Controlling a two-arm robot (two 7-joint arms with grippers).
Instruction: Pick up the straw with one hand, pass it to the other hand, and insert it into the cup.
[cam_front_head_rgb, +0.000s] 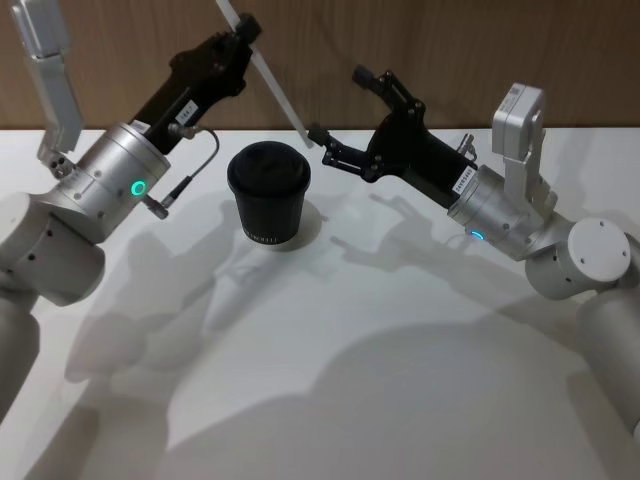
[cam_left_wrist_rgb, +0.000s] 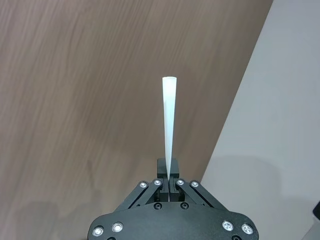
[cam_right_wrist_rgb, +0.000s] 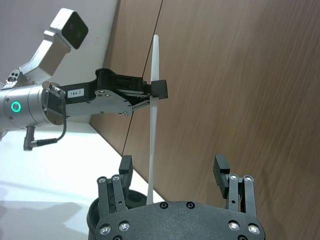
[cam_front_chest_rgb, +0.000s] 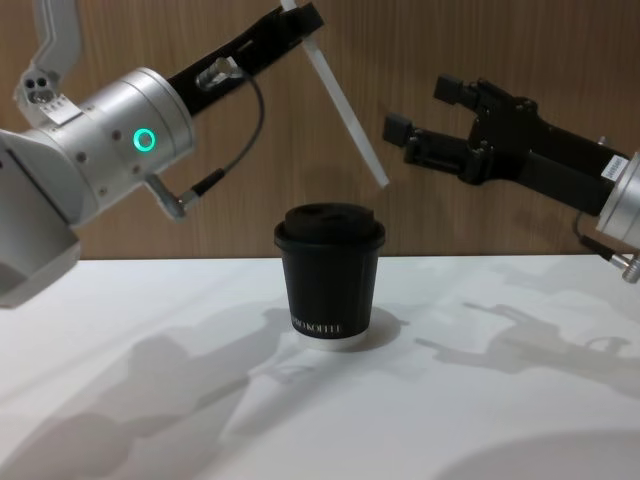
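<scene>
Our left gripper (cam_front_head_rgb: 245, 28) clamps the straw (cam_front_head_rgb: 272, 88); we read "184-7" on it | right gripper (cam_front_head_rgb: 340, 105) fingers spread wide; straw's lower end just beside them, untouched

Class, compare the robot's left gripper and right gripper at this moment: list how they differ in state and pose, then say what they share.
The left gripper is shut on the straw; the right gripper is open and holds nothing. The left gripper reaches in from the cup's left, the right gripper from its right. Both are black and raised above the table.
</scene>
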